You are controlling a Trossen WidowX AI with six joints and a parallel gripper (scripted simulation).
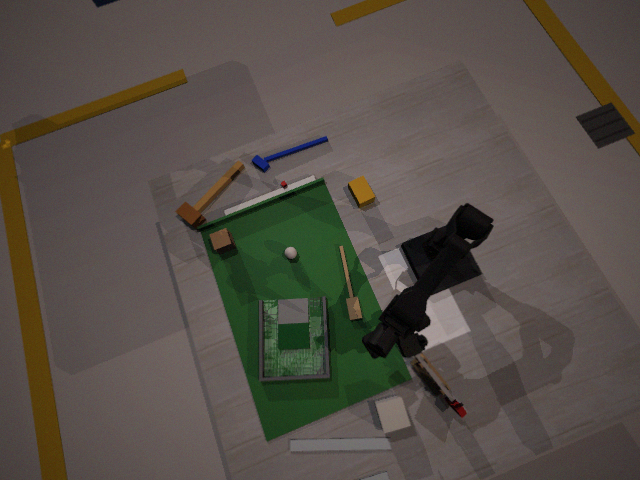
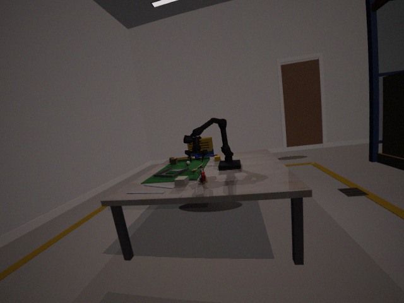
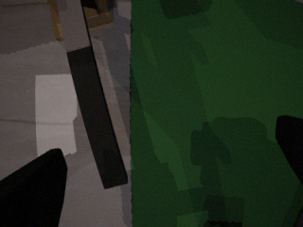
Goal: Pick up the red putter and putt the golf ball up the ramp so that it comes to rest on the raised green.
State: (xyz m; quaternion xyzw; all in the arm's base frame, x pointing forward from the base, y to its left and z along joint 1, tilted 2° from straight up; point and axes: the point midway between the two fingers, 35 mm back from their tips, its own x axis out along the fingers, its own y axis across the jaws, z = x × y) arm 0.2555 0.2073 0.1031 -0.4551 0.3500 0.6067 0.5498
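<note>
The end effector, fingers apart and holding nothing, hangs just beside the red putter, whose shaft runs diagonally away along the counter.

Between the wooden mallet lying on the green mat and the walled ramp box runs an open strip of mat, while a white block crowds the near edge of the bench.
</note>
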